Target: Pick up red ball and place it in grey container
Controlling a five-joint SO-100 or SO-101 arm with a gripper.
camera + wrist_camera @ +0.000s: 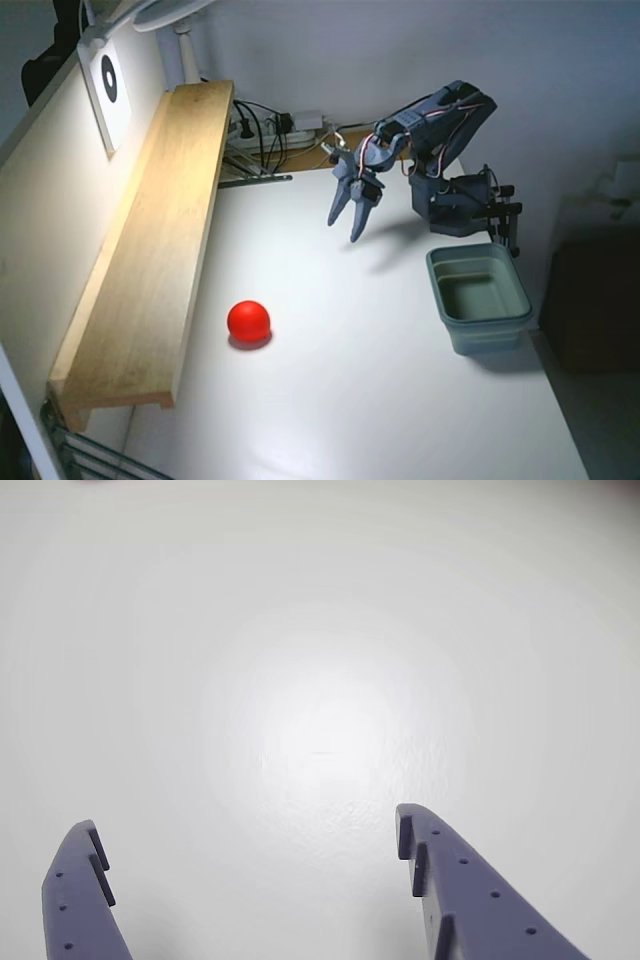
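The red ball [248, 320] rests on the white table, left of centre in the fixed view, close to a wooden plank. The grey container [478, 297] stands empty near the table's right edge. My gripper [343, 230] hangs open above the table's far middle, fingers pointing down, well apart from both the ball and the container. In the wrist view the gripper [245, 830] shows two blue fingers spread wide over bare white table, with nothing between them. The ball's edge just shows at the top left of the wrist view, and the container is out of the wrist view.
A long wooden plank [160, 240] lies along the table's left side. Cables and a power strip [280, 130] sit at the back. The dark robot base [455, 200] stands just behind the container. The table's right edge [555, 400] runs past the container.
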